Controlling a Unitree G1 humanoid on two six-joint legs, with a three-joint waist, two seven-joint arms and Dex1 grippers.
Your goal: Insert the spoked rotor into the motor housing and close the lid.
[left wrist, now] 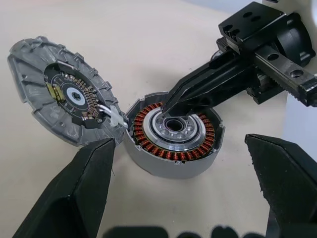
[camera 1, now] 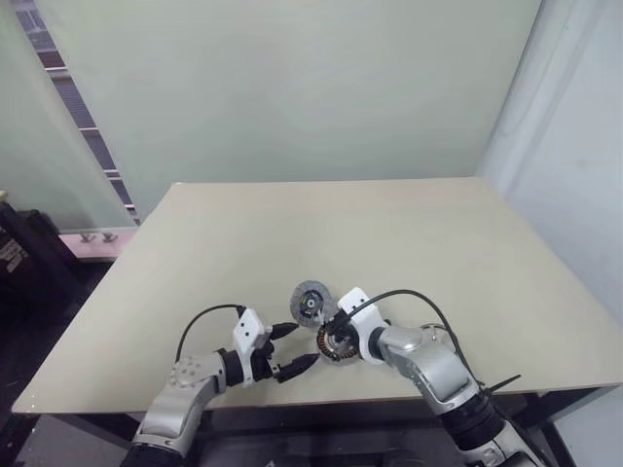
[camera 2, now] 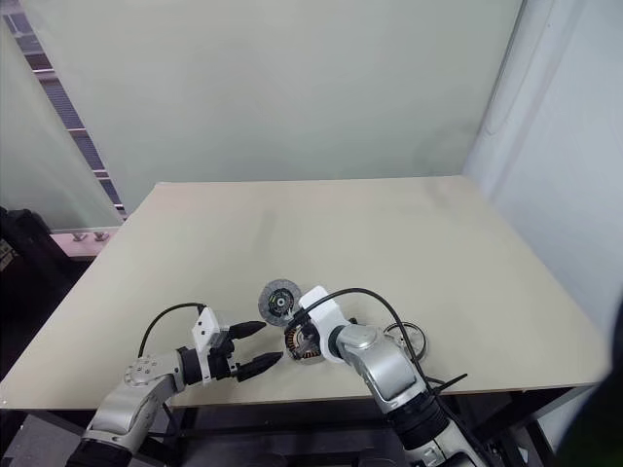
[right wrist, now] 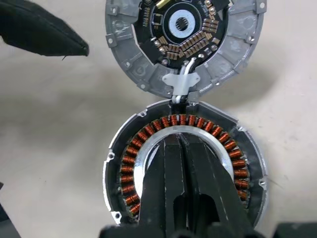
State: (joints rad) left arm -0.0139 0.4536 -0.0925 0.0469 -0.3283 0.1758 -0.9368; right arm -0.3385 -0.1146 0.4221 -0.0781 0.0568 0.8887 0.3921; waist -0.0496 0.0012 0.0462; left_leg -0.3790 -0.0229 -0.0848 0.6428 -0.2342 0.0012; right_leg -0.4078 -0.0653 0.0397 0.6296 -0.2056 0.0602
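near the front edge of the tabletop (camera 1: 409, 243), about midway between your two arms, the motor housing (left wrist: 171, 144) sits open, and the copper-wound ring with its silver hub inside it is the fixed stator; the spoked rotor (right wrist: 183, 153), the separate metal ring on the table behind your right arm, is not in yet. the lid (left wrist: 62, 94), a grey finned disc with a circuit board on its inner face, lies flipped open just beyond the housing toward the far side, joined to it by a short white lead at the rim.

your right claw (left wrist: 171, 101) is pressed together, its tips resting at the inner edge of the hub from above; whether it is pushing the hub or just touching it you cannot tell from here. your left claw (camera 1: 292, 348) is spread wide, hovering level just to the left of the housing, holding nothing.

to do this step well, lift the right claw straight up rather than dragging sideways, which could shift the housing. then seat the rotor inside, and use the left claw to steady the housing wall while the lid swings over. mind the white lead at the joint, since it could get pinched under the rim, and line up the lid's edge notches before pressing down.
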